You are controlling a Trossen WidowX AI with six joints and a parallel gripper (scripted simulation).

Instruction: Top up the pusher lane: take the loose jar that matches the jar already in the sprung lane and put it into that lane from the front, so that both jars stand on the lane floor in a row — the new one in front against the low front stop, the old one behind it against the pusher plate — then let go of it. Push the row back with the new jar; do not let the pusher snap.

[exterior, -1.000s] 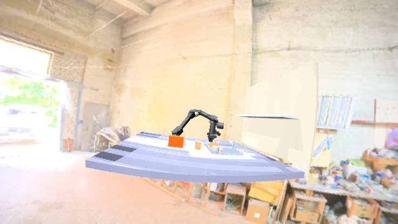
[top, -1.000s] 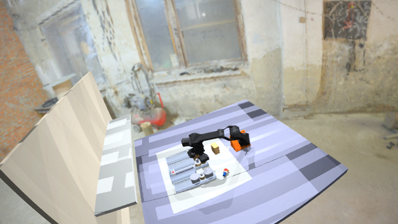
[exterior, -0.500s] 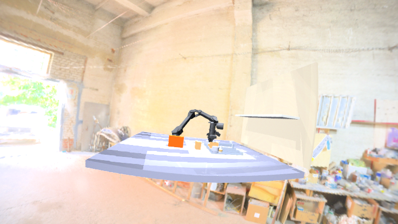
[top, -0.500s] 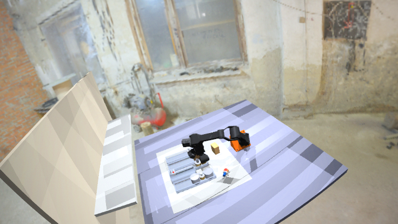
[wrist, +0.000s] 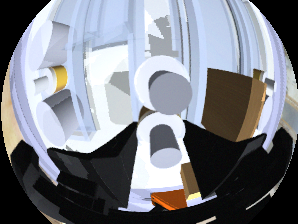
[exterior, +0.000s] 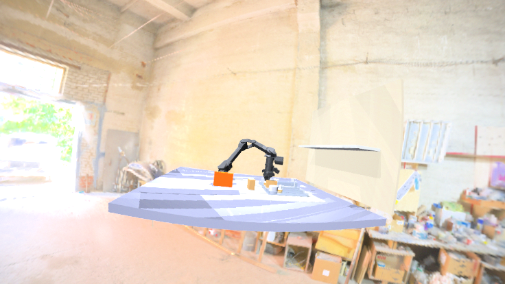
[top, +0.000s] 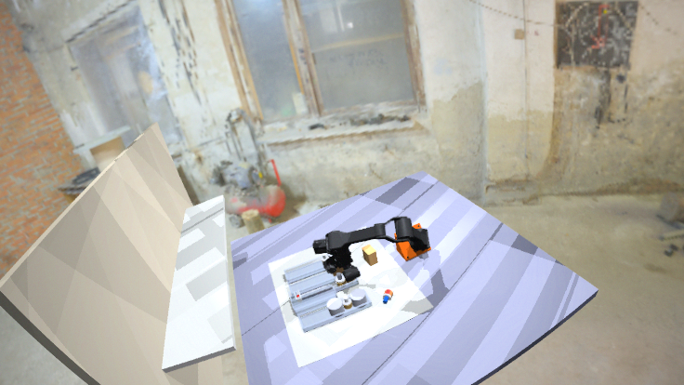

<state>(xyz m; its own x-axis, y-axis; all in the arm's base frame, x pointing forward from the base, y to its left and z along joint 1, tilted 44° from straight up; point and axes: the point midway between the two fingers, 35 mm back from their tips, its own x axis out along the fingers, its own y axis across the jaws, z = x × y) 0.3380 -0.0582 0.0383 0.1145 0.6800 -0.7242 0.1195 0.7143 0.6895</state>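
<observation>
My gripper (top: pixel 343 272) (exterior: pixel 269 178) (wrist: pixel 158 124) points down over the front of the lanes, shut on a jar (wrist: pixel 166 150) with a white shoulder and grey cap. In the wrist view this jar looks upright; its base and the low front stop are hidden. Another white-topped jar (wrist: pixel 171 92) (top: pixel 339 279) stands directly behind it in the lane (top: pixel 313 289). The two overlap in the wrist view, so I cannot tell whether they touch. A red mark (top: pixel 297 296) shows toward the lane's rear; the pusher plate is not clear.
A brown box (wrist: pixel 232 105) stands in the neighbouring lane. Large white jars (top: pixel 335 306) (wrist: pixel 62 117) and a small yellow-banded jar (wrist: pixel 59 77) stand on the other side. A wooden block (top: pixel 369 255) (exterior: pixel 250 184) and a red-and-blue bottle (top: pixel 388 296) are outside the lanes.
</observation>
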